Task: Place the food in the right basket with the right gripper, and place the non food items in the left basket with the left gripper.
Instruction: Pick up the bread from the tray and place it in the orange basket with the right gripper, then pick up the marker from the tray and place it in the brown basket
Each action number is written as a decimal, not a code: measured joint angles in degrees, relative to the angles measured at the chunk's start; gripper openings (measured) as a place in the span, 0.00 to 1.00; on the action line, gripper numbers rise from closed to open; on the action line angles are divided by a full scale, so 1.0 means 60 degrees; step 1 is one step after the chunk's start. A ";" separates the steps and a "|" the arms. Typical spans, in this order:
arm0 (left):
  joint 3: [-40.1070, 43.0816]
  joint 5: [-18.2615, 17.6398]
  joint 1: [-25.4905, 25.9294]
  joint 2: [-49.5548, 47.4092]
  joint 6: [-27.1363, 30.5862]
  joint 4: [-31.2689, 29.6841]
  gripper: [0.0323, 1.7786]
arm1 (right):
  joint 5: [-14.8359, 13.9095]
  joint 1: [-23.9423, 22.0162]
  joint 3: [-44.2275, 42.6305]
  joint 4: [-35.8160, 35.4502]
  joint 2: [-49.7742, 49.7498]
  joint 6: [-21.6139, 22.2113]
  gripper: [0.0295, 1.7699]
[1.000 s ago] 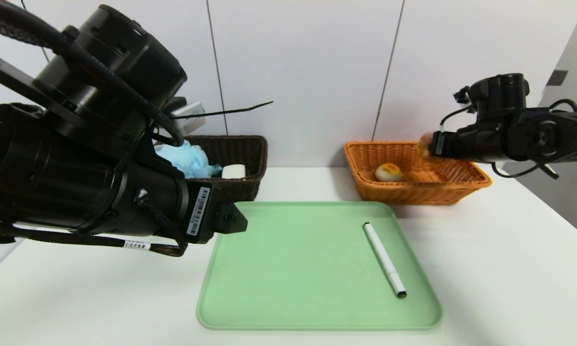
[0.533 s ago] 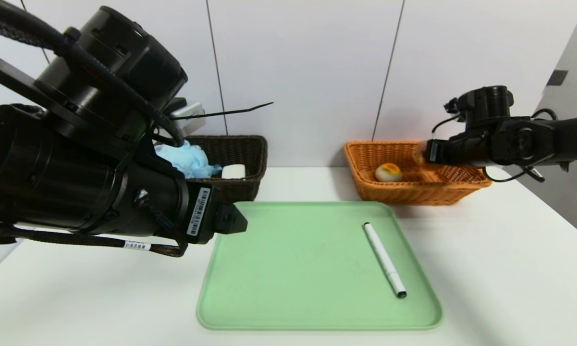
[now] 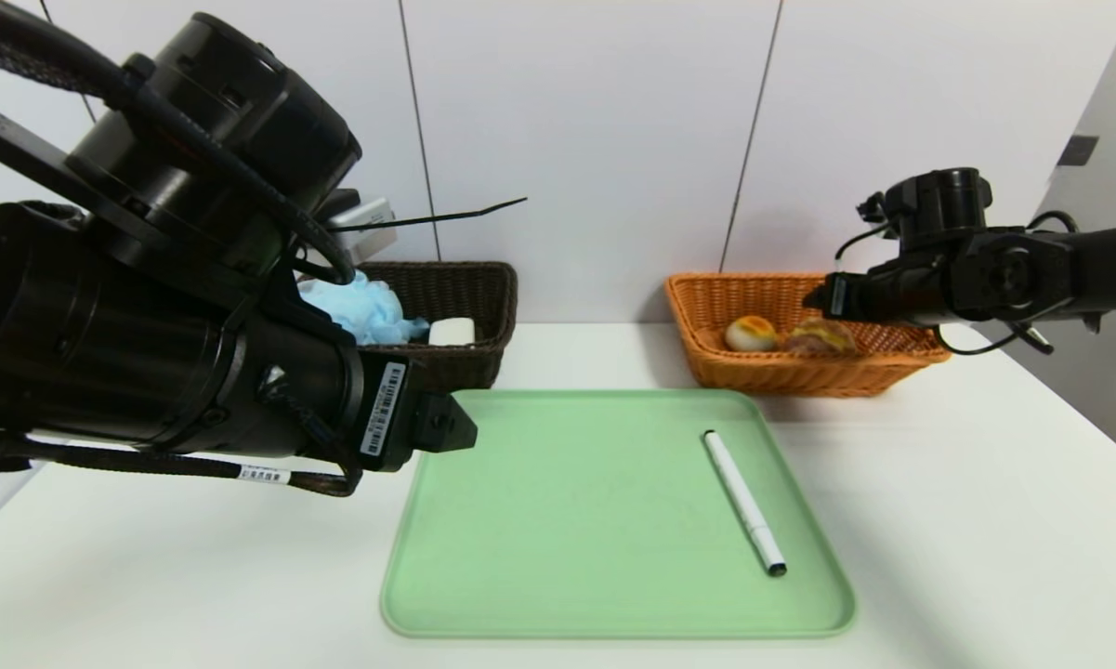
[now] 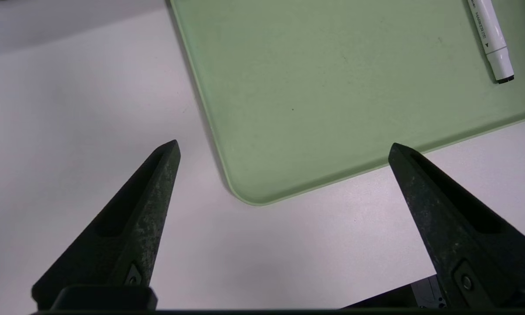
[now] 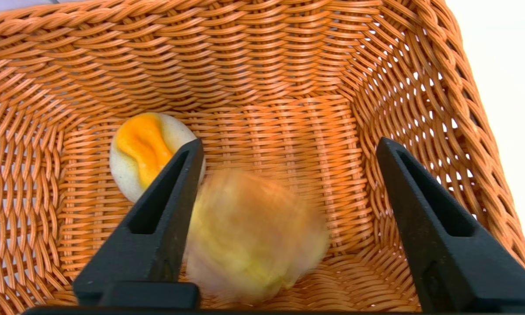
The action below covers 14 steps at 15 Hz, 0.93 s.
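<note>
Puff [image 3: 820,336] dropped into R basket [image 3: 892,358], by bun [image 3: 751,333].

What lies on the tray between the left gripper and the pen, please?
Nothing: in the left wrist view, the tray is bare green from the open left gripper to the pen. The head view agrees.
</note>
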 joint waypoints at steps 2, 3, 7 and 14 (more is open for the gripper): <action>0.0006 0.0000 0.0000 -0.0024 0.0000 0.0004 0.95 | 0.0037 0.0000 0.0059 0.0037 -0.0106 0.0000 0.82; 0.0010 0.0000 0.0008 -0.0039 0.0000 0.0004 0.95 | 0.0051 0.0000 0.0095 0.0061 -0.0211 -0.0004 0.84; 0.0006 0.0069 0.0008 -0.0163 0.0000 0.0004 0.95 | 0.0339 0.0016 0.0150 0.0709 -0.0975 0.0004 0.89; -0.0081 0.0431 -0.0014 -0.0386 0.0075 -0.0193 0.95 | 0.0648 0.0124 0.0575 0.2757 -0.3399 0.0018 0.94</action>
